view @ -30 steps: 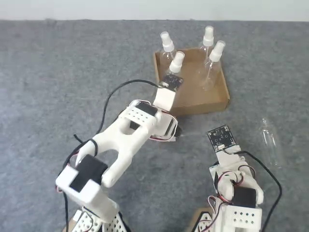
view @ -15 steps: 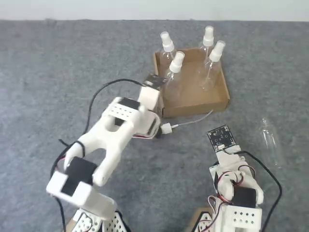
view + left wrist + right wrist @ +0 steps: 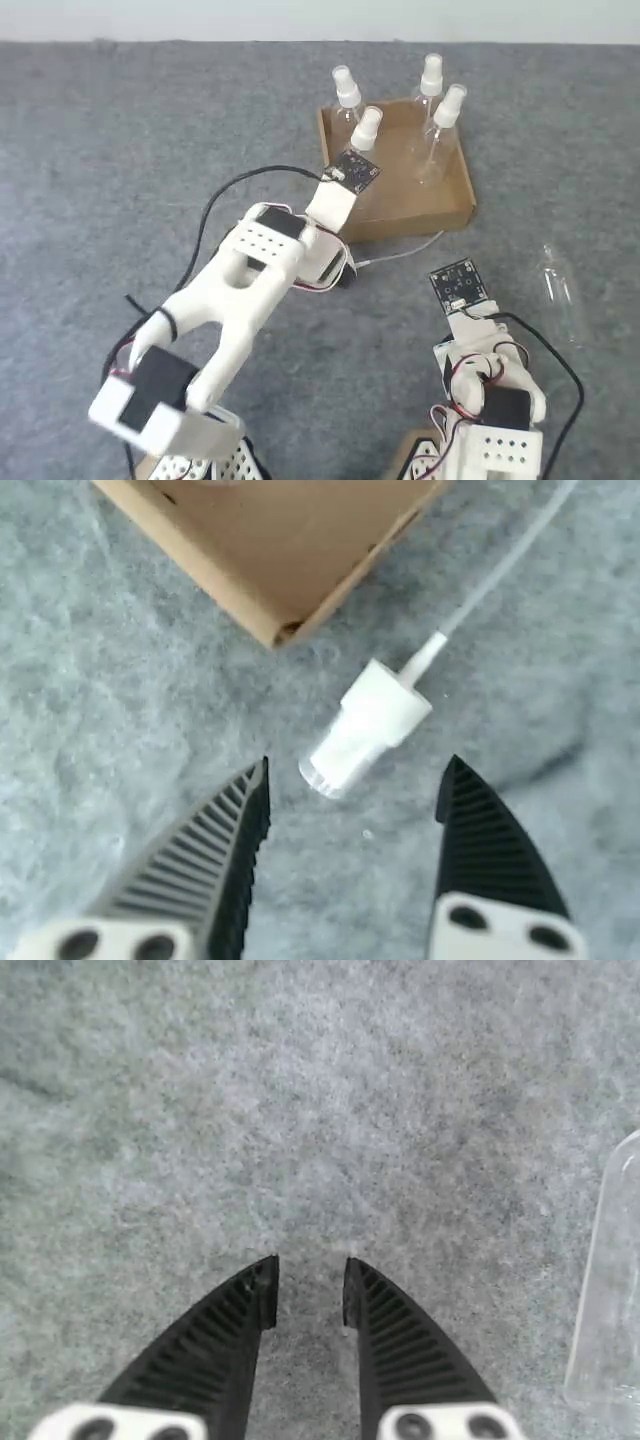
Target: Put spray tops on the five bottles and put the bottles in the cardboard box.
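Note:
A white spray top lies on its side on the grey carpet, just off the front left corner of the cardboard box. Its thin tube trails toward the box front. My left gripper hovers open over it, one finger on each side, not touching. Several bottles with spray tops stand in the cardboard box. A clear bottle without a top lies on the carpet to the right. My right gripper is narrowly open over bare carpet, with the topless bottle beside it.
The left arm stretches diagonally from the near left toward the box. The right arm sits folded at the near edge. Grey carpet covers the table, with free room on the far left.
The left arm swung left, uncovering the spray top on the carpet, then came back right over it. The right arm and the bottles have not moved.

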Controlling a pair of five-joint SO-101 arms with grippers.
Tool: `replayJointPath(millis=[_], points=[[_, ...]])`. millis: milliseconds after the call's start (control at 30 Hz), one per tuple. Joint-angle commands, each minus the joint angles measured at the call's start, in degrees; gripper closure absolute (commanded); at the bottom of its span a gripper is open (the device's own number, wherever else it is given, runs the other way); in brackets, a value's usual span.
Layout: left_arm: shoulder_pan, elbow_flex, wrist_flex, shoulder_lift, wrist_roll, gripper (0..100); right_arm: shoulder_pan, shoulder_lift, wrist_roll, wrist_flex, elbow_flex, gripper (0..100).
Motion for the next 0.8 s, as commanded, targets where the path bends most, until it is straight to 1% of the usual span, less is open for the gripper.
replayJointPath(millis=[0, 200, 367, 500, 667, 767], points=[[0.26, -6.37, -0.26, 7.21, -0.44, 75, -0.04, -0.48, -0.35, 0.31, 1.14, 93.1], [2.02, -9.98, -0.18, 13.45, -0.97, 76, -0.04, -0.48, -0.35, 0.31, 1.14, 93.1], [5.27, -9.89, 0.18, 13.36, -4.57, 86, -0.04, -0.48, -0.35, 0.31, 1.14, 93.1], [8.18, -10.15, 3.34, 13.36, -8.18, 91, -0.04, -0.48, -0.35, 0.31, 1.14, 93.1], [10.20, -10.24, 6.33, 13.10, -8.70, 97, -0.04, -0.48, -0.35, 0.31, 1.14, 93.1], [10.20, -9.89, 8.09, 10.73, -8.70, 99, -0.04, -0.48, -0.35, 0.31, 1.14, 93.1]])
